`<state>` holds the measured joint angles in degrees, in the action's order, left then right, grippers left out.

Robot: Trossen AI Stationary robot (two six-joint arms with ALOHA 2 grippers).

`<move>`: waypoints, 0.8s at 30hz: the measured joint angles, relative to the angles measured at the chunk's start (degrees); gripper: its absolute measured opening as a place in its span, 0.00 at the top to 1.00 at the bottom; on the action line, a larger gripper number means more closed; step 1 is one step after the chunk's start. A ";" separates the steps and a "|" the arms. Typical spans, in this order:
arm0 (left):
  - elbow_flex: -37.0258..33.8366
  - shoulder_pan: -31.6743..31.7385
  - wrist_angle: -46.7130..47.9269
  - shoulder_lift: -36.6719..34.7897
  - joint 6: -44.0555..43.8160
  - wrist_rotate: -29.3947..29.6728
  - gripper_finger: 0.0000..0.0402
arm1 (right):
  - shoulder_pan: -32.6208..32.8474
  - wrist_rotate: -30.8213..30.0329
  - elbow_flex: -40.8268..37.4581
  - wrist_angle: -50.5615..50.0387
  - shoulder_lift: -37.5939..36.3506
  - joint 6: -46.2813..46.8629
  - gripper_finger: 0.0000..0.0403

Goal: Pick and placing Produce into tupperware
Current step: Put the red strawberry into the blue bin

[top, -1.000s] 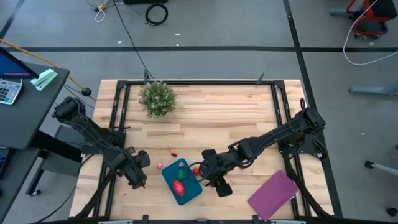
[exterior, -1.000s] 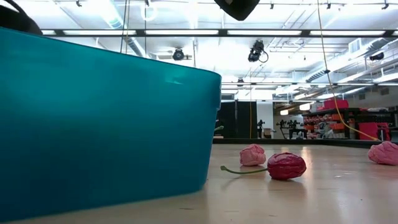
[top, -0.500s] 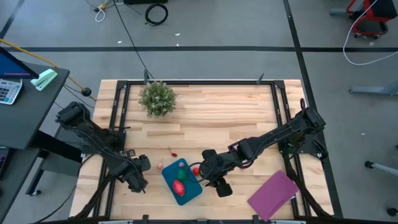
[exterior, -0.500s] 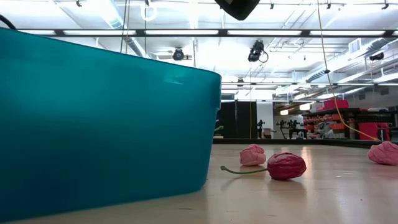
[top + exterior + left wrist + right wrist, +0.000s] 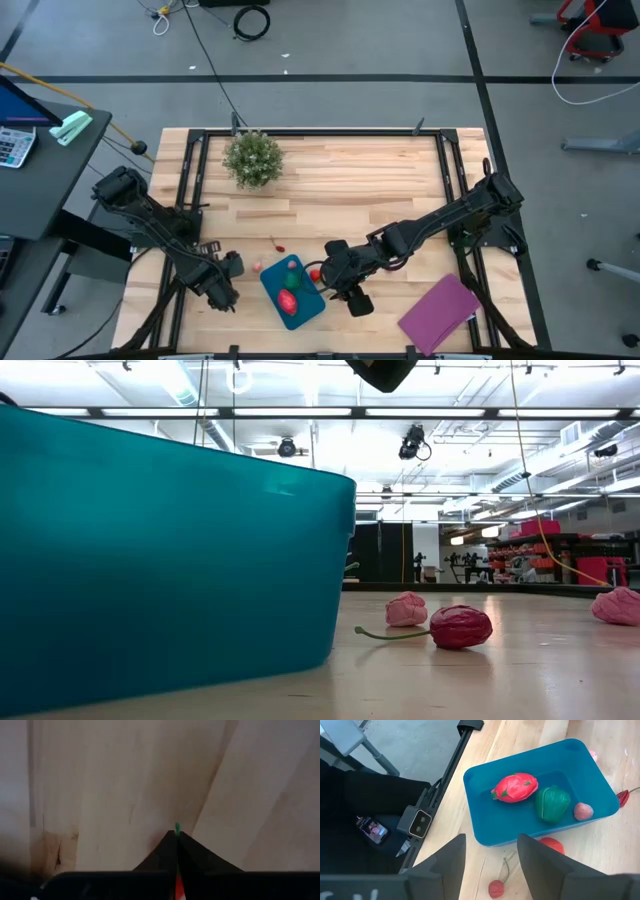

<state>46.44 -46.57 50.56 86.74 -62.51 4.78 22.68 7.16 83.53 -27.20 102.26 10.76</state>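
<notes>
The teal tupperware (image 5: 293, 291) lies near the table's front edge. It holds a red dragon fruit (image 5: 516, 788), a green pepper (image 5: 552, 803) and a small pink piece (image 5: 583, 811). Loose produce lies around it: a red round piece (image 5: 551, 845), a cherry (image 5: 495, 888), a chili (image 5: 280, 247) and a pink piece (image 5: 257, 267). My left gripper (image 5: 226, 282) is left of the tupperware, shut on a thin red and green piece. My right gripper (image 5: 352, 294) hovers open at the tupperware's right side, over the table where the cherry lies. My left gripper pinches a thin piece of produce between its two shut fingers. A green tip (image 5: 177, 826) pokes out past the fingertips, and a red sliver (image 5: 179, 887) shows farther back between them. The fingers point down at the wooden table; the rest of the piece is hidden by them.
A bushy potted plant (image 5: 252, 158) stands at the far left of the table. A flat purple rectangle (image 5: 439, 313) lies at the near right corner. Black frame rails (image 5: 190, 180) run along both sides. In the low view, pink pieces (image 5: 406, 609) and a dark pink one (image 5: 460, 626) lie beside the tupperware wall (image 5: 170, 550).
My left gripper has shifted a little toward the table's near edge, left of the tupperware, and its fingers have shut. In the low view the dark arm at the upper left has gone out of the picture.
</notes>
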 joint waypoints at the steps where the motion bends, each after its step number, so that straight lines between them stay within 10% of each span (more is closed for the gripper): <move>1: 0.00 0.00 -0.36 0.00 -0.15 1.08 0.97 | 0.01 -0.28 0.00 0.00 0.00 0.02 0.54; 16: 20.53 0.19 -1.43 0.00 12.90 25.66 0.99 | 0.88 1.76 0.00 -13.84 -1.39 16.24 0.54; 24: 22.53 4.47 -17.32 0.97 26.29 30.07 0.99 | 4.01 -7.97 0.00 -14.33 -2.45 16.67 0.54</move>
<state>68.96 -42.10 33.24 87.71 -36.22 34.85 26.69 -0.81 83.53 -41.54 99.81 27.44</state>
